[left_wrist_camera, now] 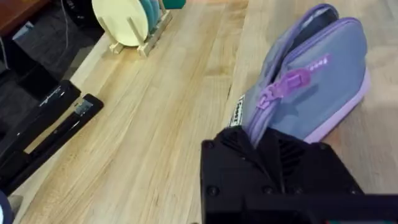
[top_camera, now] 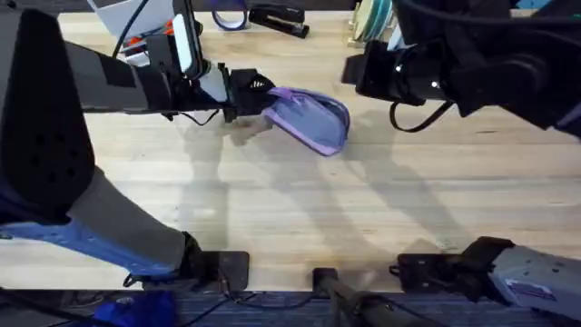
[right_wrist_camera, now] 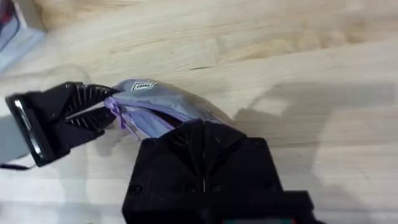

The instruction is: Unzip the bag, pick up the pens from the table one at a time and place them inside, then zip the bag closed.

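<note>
On the far half of the table (top_camera: 300, 200), toward the left, the left gripper (top_camera: 257, 94) reaches in from the left side and pinches one end of the bag (top_camera: 313, 120). Its black fingers (left_wrist_camera: 292, 163) are closed on the fabric at the zipper end, as the left wrist view shows: the lavender pouch rises out from between them, its purple zipper pull (left_wrist_camera: 283, 87) hanging just above the grip and a small white label (left_wrist_camera: 237, 112) sticking out beside it. The bag is tilted, its gripped end lifted, and the zipper is open, with a dark gap between its two edges. Farther along, the bag's free end lies near the middle of the table. To the right, the right gripper (top_camera: 359, 73) hovers close to the bag's far side; in its own wrist view its black fingers (right_wrist_camera: 199, 146) sit together over the pouch, but whether they actually grasp fabric I cannot tell. Across from it, that view shows the left gripper's ribbed pads clamped on the bag's end.

At the table's far edge sit a black stapler (top_camera: 279, 18) and a rack of plates (left_wrist_camera: 134, 22).
</note>
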### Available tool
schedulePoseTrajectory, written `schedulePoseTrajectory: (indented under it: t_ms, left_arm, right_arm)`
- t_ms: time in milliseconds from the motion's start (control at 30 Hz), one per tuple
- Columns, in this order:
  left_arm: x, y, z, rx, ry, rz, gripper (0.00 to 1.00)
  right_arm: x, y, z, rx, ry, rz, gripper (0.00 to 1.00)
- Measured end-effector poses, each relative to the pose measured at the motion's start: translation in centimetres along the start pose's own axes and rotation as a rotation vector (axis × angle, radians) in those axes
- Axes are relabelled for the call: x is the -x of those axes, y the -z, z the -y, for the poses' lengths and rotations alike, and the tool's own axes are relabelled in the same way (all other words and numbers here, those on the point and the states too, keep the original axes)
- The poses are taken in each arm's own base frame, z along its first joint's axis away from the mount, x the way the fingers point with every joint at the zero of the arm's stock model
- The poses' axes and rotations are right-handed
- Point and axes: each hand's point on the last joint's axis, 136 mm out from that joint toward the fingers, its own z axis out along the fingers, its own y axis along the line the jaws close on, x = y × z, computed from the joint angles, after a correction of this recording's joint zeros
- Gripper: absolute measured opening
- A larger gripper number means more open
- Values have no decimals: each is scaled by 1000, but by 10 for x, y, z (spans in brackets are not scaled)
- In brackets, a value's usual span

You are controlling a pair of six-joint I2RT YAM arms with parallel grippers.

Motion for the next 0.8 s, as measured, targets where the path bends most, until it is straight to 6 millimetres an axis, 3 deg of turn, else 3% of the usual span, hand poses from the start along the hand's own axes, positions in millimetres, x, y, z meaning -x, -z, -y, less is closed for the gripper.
schedulePoseTrajectory:
  t_ms: [133,167,200,400,633,800]
  left_arm:
    - [0,0,0,0,0,0,42]
    - [0,0,0,0,0,0,43]
    - [0,0,0,0,0,0,43]
    - [0,0,0,0,0,0,43]
    - [0,0,0,0,0,0,43]
    - [0,0,0,0,0,0,43]
  right_arm:
    - [0,0,0,1,28,1,822]
    - [0,0,0,1,33,1,939]
    - [1,0,0,2,39,2,982]
    - [10,1,-10,35,176,46,995]
    - [14,9,-49,135,382,128,995]
    - [5,5,-69,187,456,127,995]
